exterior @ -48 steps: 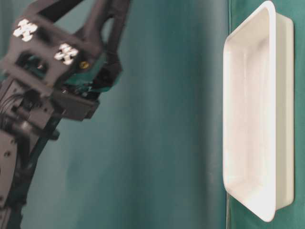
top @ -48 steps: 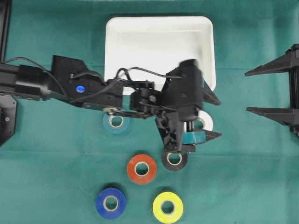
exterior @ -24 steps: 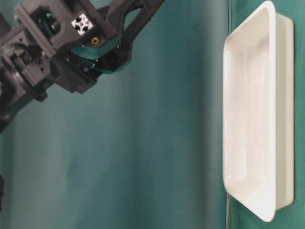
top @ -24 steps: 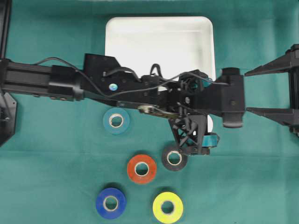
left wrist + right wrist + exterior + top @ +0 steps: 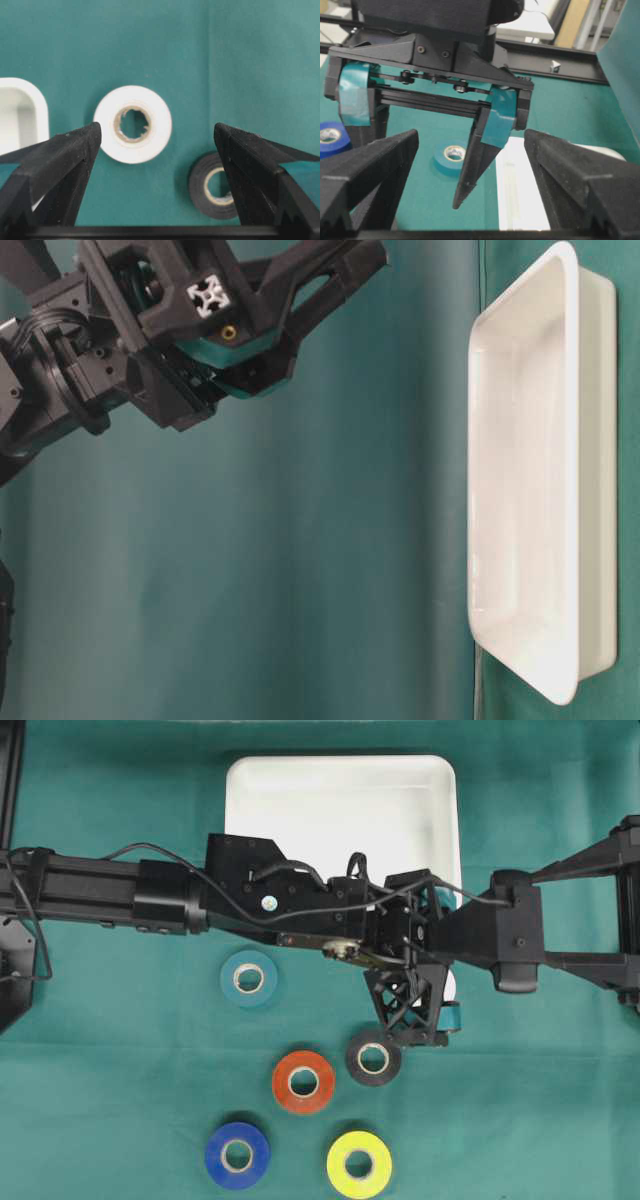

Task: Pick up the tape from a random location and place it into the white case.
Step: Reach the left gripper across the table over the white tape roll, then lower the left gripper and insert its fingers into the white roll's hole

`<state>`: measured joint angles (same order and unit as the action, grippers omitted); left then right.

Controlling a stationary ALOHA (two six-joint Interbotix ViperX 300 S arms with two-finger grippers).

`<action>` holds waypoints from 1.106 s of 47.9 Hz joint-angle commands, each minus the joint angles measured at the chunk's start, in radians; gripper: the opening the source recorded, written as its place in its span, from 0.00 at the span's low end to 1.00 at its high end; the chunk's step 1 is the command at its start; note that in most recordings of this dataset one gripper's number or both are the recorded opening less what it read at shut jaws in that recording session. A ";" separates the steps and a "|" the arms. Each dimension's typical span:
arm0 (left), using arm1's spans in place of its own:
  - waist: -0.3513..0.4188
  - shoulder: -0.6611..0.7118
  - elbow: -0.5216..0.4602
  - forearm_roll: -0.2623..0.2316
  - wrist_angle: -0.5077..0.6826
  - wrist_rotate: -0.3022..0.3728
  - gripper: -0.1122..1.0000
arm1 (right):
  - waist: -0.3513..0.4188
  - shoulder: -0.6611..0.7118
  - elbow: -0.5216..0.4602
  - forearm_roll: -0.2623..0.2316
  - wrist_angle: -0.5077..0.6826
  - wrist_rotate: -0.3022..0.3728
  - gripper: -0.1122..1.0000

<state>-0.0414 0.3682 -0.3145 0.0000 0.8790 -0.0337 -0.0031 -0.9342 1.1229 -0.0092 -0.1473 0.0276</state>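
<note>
Change since earlier: the left arm is reaching further across the overhead view, its left end effector [image 5: 155, 150] now pitching down over the white tape roll [image 5: 132, 124]; the rolls and the right arm are lying as they were.
Left end effector: jaws are standing wide apart, holding nothing, one on either side of the white roll in the wrist view.
Right end effector [image 5: 470, 165]: parked at the right edge, jaws spread wide, gripping nothing.
Tape location: the white roll is lying flat on the green tabletop [image 5: 120, 1070], just beside a corner of the white case [image 5: 300, 790]; a black roll [image 5: 216, 186] is sitting near it, apart from it.
Other rolls: teal [image 5: 248, 978], red [image 5: 303, 1081], blue [image 5: 237, 1155] and yellow [image 5: 359, 1163] are spread over the cloth.
Handling, as I judge it: the roll is looking light and stiff, a cardboard core inside smooth wound tape, likely slick on the outer face, not fragile.
Where to hold: squeezing across the outer rim at opposite sides seems soundest, or one jaw in the core hole and one outside.
Risk: the case corner is crowding the nearer jaw.
</note>
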 commanded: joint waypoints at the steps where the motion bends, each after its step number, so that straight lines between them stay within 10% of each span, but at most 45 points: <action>1: 0.003 -0.026 -0.014 0.003 -0.012 0.002 0.98 | -0.002 0.008 -0.029 0.002 -0.003 0.002 0.91; 53: -0.003 0.038 0.067 0.003 -0.140 -0.005 0.98 | -0.002 0.017 -0.032 -0.008 0.003 -0.002 0.91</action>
<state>-0.0383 0.4111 -0.2424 0.0000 0.7655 -0.0383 -0.0031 -0.9235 1.1198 -0.0153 -0.1396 0.0276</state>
